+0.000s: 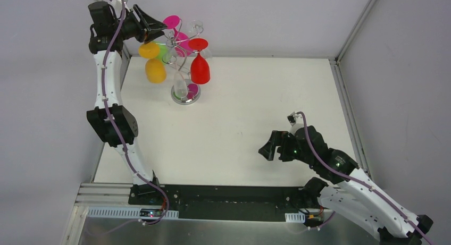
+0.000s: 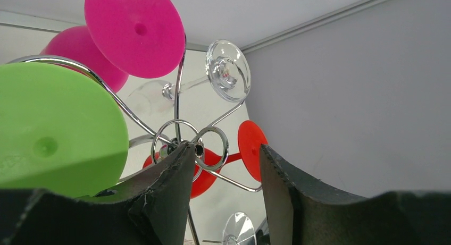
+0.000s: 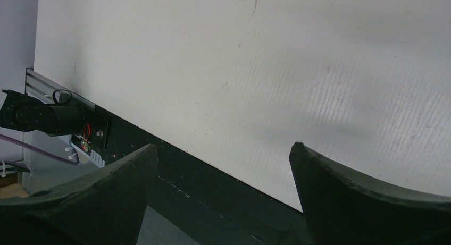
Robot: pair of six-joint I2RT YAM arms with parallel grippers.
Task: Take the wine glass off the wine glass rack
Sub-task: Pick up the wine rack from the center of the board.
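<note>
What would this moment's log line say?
left gripper open at wine glass rack top | right gripper open over table | nothing held

the wine glass rack (image 1: 187, 98) stands on the tabletop (image 1: 255, 96), toward its far left corner. glasses hang bowl-down around the rack's top. the left-hand glass (image 1: 155, 69) is on the rack's left, the right-hand glass (image 1: 200, 68) on its right, and the front glass (image 1: 181, 85) close by its stem, with more behind. the left gripper (image 1: 158, 27) is just left of the rack's top, up among the hanging feet. the right gripper (image 1: 268, 148) is well to the rack's right and nearer the tabletop's front edge.
</note>
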